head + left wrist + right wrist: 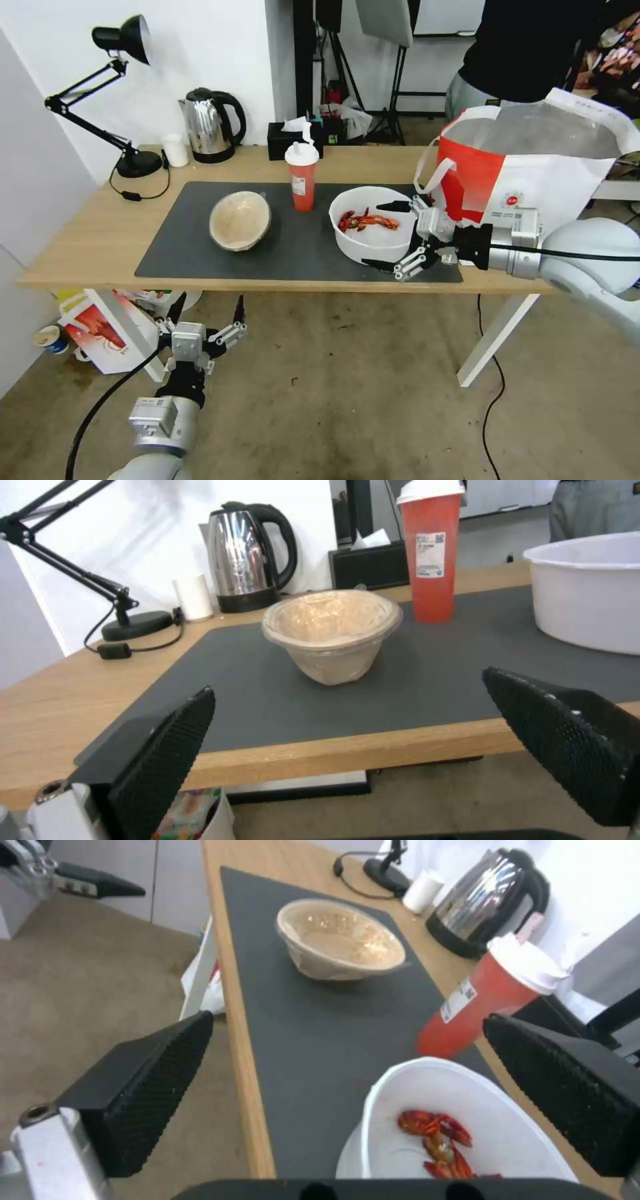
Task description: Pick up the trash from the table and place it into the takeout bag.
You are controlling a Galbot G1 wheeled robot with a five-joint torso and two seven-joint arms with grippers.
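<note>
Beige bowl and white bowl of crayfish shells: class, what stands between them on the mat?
The red drink cup, set slightly farther back than the beige bowl and white bowl, seen in the head view.

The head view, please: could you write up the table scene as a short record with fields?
right tool: open, straddling the near rim of the white bowl of crayfish shells
left tool: open, low in front of the table, holding nothing
red drink cup: upright on the grey mat, white lid on
beige bowl: on the mat, upright
takeout bag: open, at the table's right end
items bagged: none seen
</note>
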